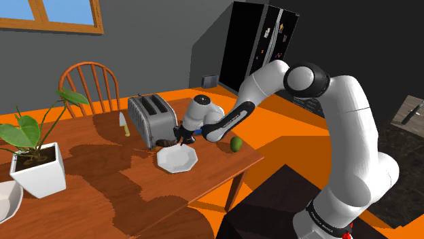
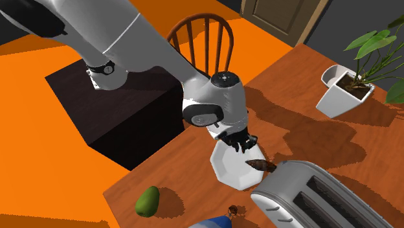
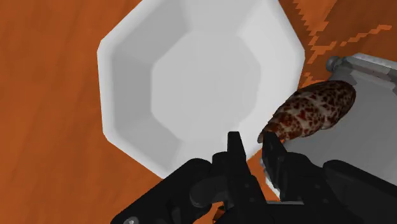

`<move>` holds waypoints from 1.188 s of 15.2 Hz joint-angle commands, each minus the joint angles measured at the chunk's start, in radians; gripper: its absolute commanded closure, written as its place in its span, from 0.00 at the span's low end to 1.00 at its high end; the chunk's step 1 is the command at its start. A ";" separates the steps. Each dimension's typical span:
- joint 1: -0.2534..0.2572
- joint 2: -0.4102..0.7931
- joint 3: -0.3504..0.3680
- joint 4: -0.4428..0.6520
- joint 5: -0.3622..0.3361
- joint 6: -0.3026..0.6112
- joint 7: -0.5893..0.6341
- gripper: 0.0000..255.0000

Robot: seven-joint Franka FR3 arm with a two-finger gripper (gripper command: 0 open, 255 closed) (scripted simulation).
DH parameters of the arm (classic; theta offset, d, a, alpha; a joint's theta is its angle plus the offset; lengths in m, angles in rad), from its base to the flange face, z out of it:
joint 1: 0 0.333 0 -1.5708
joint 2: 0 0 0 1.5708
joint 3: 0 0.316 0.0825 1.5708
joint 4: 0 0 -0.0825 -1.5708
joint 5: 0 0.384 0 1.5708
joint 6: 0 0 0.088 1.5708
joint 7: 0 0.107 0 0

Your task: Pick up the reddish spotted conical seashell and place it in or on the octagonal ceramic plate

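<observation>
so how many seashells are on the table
1. The spotted seashell lies between the white plate and the toaster, just beside the gripper. Another could be hidden behind the toaster.

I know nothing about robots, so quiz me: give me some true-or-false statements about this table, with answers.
1. The plate is empty. True.
2. The shell lies in the plate. False: it lies beside the plate, by the toaster.
3. A green fruit lies on the table. True.
4. The plant pot is black. False: it is white.
5. The gripper is far from the shell. False: it is right at the shell's narrow end.
</observation>
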 commanded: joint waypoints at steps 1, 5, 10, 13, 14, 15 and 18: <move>-0.003 0.042 0.003 0.054 0.010 -0.015 -0.032 1.00; 0.011 0.062 -0.015 0.063 -0.005 0.000 -0.017 1.00; -0.006 0.311 0.108 0.431 0.281 -0.289 -0.053 0.00; 0.059 0.547 0.146 0.839 0.446 -0.530 -0.031 0.00; 0.061 0.557 0.148 0.856 0.449 -0.539 -0.029 0.00; 0.068 0.571 0.147 0.871 0.448 -0.539 -0.031 0.00; 0.089 0.616 0.141 0.923 0.447 -0.539 -0.038 0.00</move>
